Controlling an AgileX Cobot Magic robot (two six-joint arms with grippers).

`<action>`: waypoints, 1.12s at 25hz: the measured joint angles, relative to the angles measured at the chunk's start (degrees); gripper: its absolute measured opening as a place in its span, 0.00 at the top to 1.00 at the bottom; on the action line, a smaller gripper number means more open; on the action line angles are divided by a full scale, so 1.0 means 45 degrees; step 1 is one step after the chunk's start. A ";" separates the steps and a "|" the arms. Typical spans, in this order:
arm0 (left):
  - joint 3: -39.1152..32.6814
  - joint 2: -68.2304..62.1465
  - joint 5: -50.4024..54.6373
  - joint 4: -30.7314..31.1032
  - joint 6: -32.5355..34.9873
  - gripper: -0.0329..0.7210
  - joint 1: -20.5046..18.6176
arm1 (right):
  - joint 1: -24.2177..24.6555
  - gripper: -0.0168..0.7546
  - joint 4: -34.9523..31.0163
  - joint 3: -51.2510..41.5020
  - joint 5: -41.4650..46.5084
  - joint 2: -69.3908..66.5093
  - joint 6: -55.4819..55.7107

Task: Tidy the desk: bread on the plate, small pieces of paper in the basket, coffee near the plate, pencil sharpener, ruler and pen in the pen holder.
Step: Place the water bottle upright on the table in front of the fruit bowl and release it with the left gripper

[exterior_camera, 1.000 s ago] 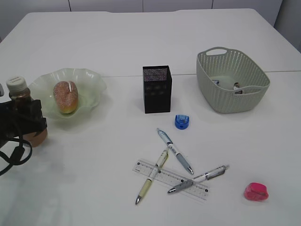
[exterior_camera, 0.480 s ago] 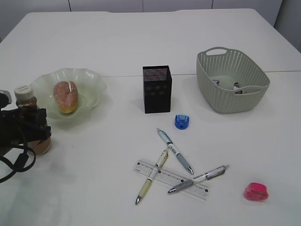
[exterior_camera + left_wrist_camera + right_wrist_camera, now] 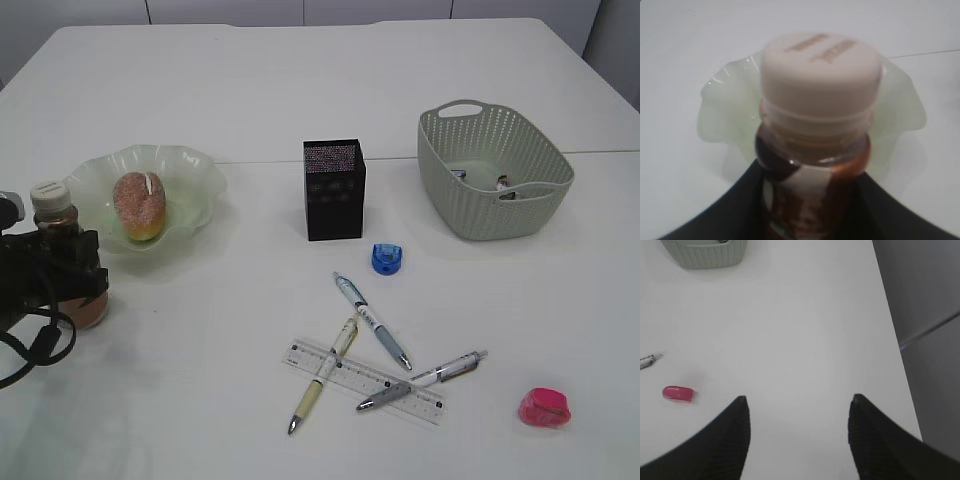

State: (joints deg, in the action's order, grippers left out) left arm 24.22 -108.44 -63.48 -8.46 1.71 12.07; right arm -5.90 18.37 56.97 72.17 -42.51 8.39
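1. Exterior view. Done, as far as shown: bread (image 3: 139, 206) lies on the plate (image 3: 195, 175); small scraps, hard to make out, sit in the basket (image 3: 470, 215). In hand: coffee (image 3: 62, 258) stands upright on the counter (image 3: 300, 90) just beside the plate, with the left gripper (image 3: 55, 275) around it. Left to do: blue sharpener (image 3: 386, 259) near the holder (image 3: 334, 190); pink sharpener (image 3: 545, 407) well apart at the lower right; ruler (image 3: 365, 384) lying under the crossed pens (image 3: 372, 320). Holder appears empty, though its inside is barely visible.

2. Left wrist view. Coffee bottle fills the frame, cap up, plate directly behind it. Left fingers (image 3: 735, 200) sit part-way spread on either side of the bottle's body, flanking it closely. Judged a grip not yet released; actual contact cannot be told for certain.

3. Right wrist view. Right gripper (image 3: 797, 435) hangs over bare counter, fingers (image 3: 730, 440) spread wide, holding and touching nothing. Pink sharpener lies to its left, basket at the far top edge.
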 joint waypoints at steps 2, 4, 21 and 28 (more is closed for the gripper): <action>0.0000 0.0000 0.0000 0.0000 0.0000 0.54 0.0000 | 0.0000 0.35 0.0000 0.0000 0.0023 0.0000 0.0000; 0.0000 0.0000 0.0000 0.0000 0.0000 0.54 0.0000 | 0.0000 0.35 0.0000 0.0000 0.0024 0.0000 0.0000; 0.0000 0.0000 0.0000 0.0020 0.0000 0.52 0.0000 | 0.0000 0.35 0.0022 0.0000 0.0024 0.0000 0.0000; 0.0000 0.0000 0.0000 0.0047 0.0000 0.41 0.0000 | 0.0000 0.35 0.0022 0.0000 0.0024 0.0000 0.0000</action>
State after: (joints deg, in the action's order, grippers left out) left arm 24.22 -108.44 -63.48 -8.25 1.71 12.07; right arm -5.90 18.47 56.97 72.28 -42.51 8.39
